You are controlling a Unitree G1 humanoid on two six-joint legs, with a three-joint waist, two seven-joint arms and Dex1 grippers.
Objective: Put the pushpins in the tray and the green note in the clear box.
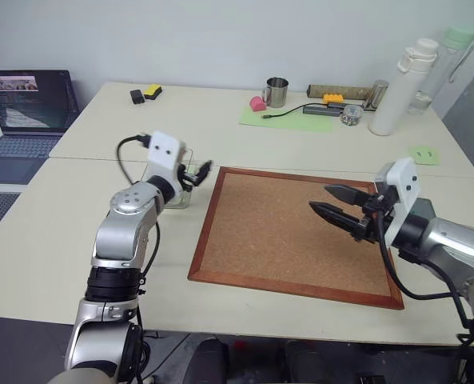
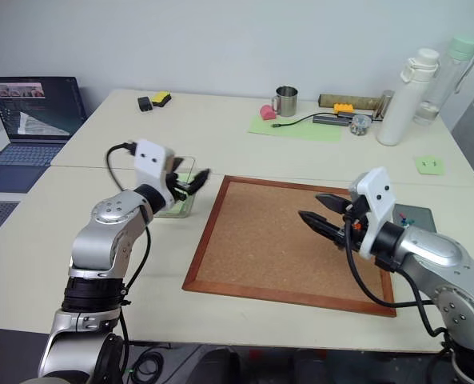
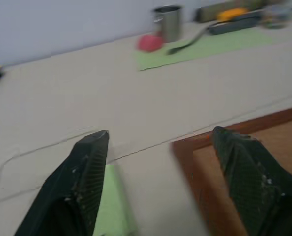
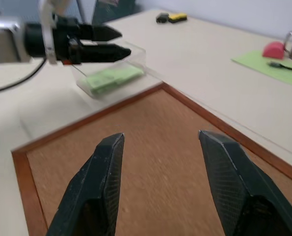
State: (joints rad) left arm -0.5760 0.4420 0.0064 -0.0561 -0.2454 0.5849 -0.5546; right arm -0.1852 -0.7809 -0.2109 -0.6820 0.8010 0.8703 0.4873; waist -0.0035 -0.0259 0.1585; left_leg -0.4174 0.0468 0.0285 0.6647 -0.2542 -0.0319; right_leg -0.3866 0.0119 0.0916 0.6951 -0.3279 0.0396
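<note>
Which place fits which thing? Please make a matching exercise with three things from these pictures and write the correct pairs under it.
Things:
1. green note
2. steel mug
3. right gripper

Places:
a. over the cork board
b. at the far side of the table, beside a pink object
c. inside the clear box

Pairs: 1-c, 2-b, 3-a

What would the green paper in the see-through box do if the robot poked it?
The green note looks thin and flat, so it would probably bend or slide rather than stay stiff. It seems very light. Lying inside the clear box, whose walls surround it, it likely couldn't slide far.
</note>
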